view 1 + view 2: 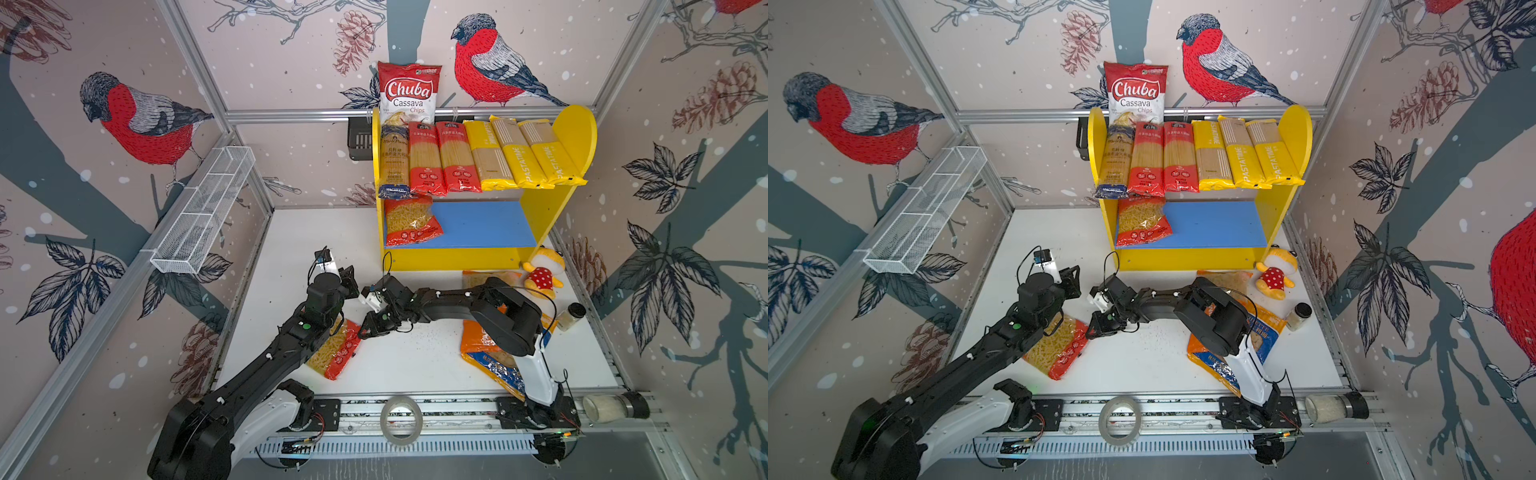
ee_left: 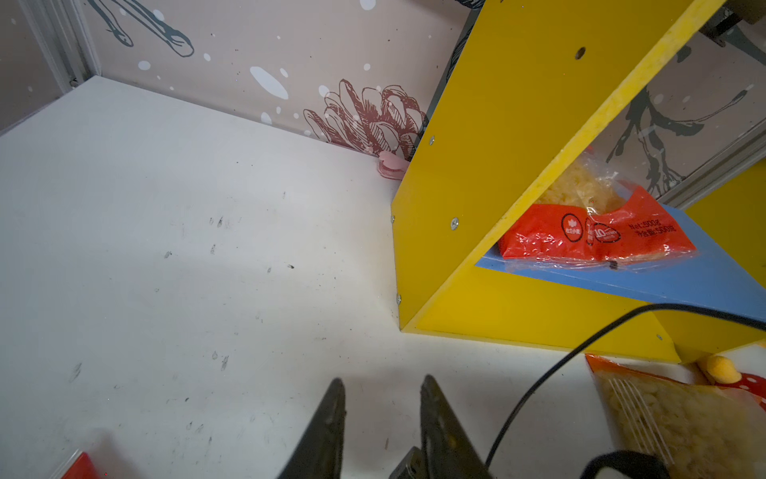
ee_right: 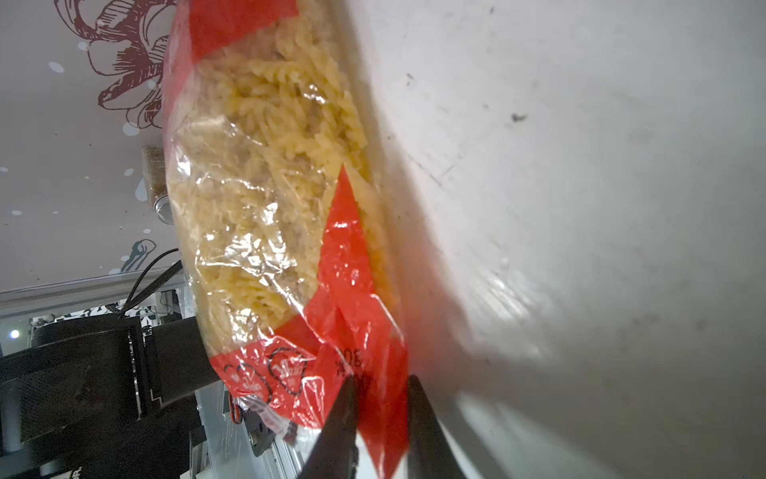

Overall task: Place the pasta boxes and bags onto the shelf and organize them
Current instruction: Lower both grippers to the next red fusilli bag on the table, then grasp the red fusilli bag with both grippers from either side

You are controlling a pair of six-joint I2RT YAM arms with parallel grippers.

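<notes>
Table [image 1: 415, 365]: white, walled by bird wallpaper.
Shelf [image 1: 575, 137]: spaghetti packs [image 1: 482, 156] in a row on top; red bag [image 1: 409, 222] on the blue board.
Right gripper [image 3: 381, 379]: clenched on the red edge of the fusilli bag [image 3: 269, 186], which lies on the table.
Left gripper [image 2: 381, 379]: slightly parted, empty.

Pasta and other items, counted

Six spaghetti packs [image 1: 457, 158]: one dark blue pack [image 1: 392, 162], two red packs [image 1: 424, 160], three yellow packs [image 1: 490, 156]. Two red short-pasta bags [image 1: 411, 222], one orange bag [image 1: 494, 276]; more orange-and-blue packaging [image 1: 482, 345] lies partly hidden, count unclear. One shelf [image 1: 540, 216], one chips bag [image 1: 409, 91], one plush toy [image 1: 542, 274], two jars [image 1: 572, 316], one tape roll [image 1: 385, 420].
</notes>
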